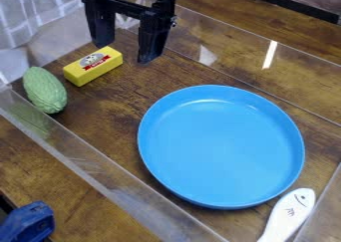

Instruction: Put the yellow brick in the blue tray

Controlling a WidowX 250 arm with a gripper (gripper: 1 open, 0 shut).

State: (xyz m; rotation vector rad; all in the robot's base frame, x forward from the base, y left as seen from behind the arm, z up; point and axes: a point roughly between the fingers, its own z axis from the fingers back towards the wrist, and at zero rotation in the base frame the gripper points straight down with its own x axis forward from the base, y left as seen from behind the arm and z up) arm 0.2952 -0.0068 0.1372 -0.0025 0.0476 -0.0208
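Observation:
The yellow brick [94, 65], a small butter-like block with a red-and-white label on top, lies on the wooden table at the left. My gripper [128, 45] hangs just right of and behind it, pointing down, its two dark fingers [152, 42] spread apart with nothing between them. It does not touch the brick. The blue tray [170, 121], a wide round plate with a shallow rim, rests at the centre right of the table and holds nothing.
A green oval vegetable [46, 89] lies left of the brick near the table's edge. Clear plastic walls [94, 161] border the work area. A white object [288, 216] sits at the lower right, a blue one [24, 224] at the lower left.

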